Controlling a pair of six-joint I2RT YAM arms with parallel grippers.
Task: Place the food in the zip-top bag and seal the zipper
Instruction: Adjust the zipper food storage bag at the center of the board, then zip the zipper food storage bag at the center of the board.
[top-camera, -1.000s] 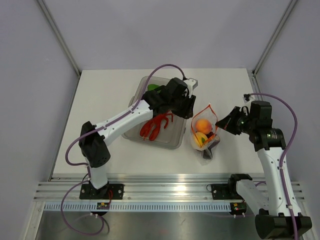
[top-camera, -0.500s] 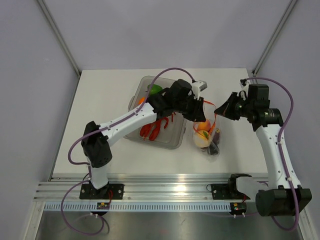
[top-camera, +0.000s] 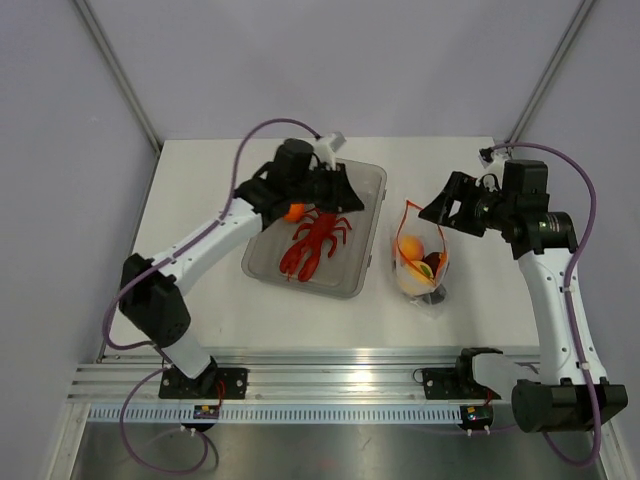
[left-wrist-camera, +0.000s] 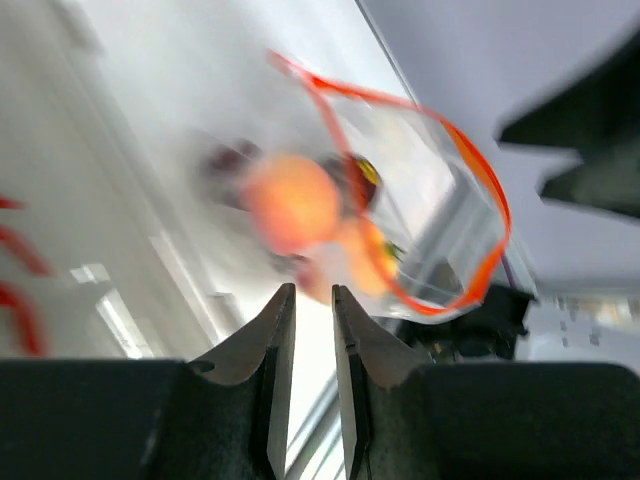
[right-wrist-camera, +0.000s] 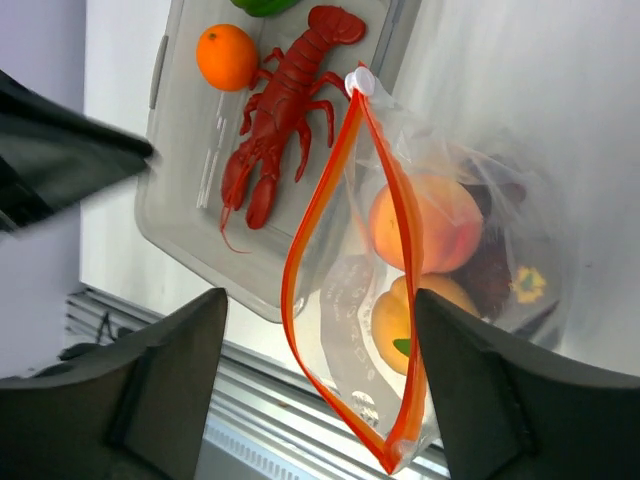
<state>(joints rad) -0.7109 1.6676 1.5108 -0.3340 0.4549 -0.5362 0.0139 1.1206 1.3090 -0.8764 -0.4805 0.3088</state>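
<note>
The zip-top bag (top-camera: 421, 258) stands on the table with its mouth gaping, its orange zipper (right-wrist-camera: 320, 200) forming an open loop. Inside lie a peach (right-wrist-camera: 425, 225), a yellow fruit (right-wrist-camera: 400, 315) and a dark plum (right-wrist-camera: 490, 270). My right gripper (top-camera: 437, 203) hovers open just right of the mouth; in the right wrist view its jaws (right-wrist-camera: 320, 390) straddle the zipper without touching it. The red lobster (top-camera: 315, 240) and the orange (top-camera: 293, 211) lie in the tray, and a green pepper (right-wrist-camera: 265, 5) shows at its far end. My left gripper (top-camera: 350, 198) hangs over the tray, its jaws (left-wrist-camera: 313, 290) a narrow slit apart and empty.
The clear-grey tray (top-camera: 372, 178) sits mid-table, left of the bag. A metal rail (top-camera: 330, 380) runs along the near edge with both arm bases on it. Grey walls close the table on three sides.
My right gripper has opened and let go of the bag's mouth. My left arm has swung back left from the bag to above the tray. The bag now stands by itself.
</note>
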